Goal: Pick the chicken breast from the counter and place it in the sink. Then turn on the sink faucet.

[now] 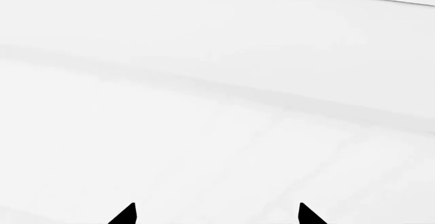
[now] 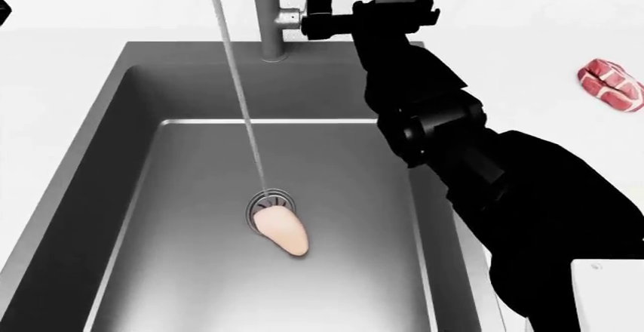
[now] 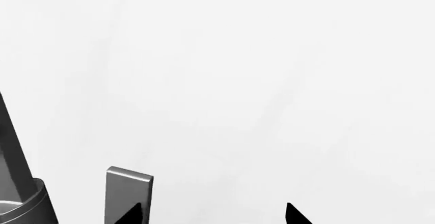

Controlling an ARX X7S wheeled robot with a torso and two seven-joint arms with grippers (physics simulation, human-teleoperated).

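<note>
The chicken (image 2: 282, 231) lies in the sink (image 2: 191, 272), touching the drain (image 2: 271, 198), under a running stream of water (image 2: 241, 98). Further back, the right gripper (image 2: 314, 16) spreads released at the faucet (image 2: 268, 23) lever (image 3: 128, 193). The left gripper (image 1: 217, 215) spreads empty over white.

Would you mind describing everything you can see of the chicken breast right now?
The chicken breast is a small, smooth, pale pink-beige piece of raw-looking meat, oblong and teardrop-shaped. It lies flat on the bottom of the dark grey sink, aligned diagonally in the head view. One end overlaps the edge of the round metal drain. A thin stream of water falls from above and lands at the drain, right by that end. No pincer touches it.
</note>
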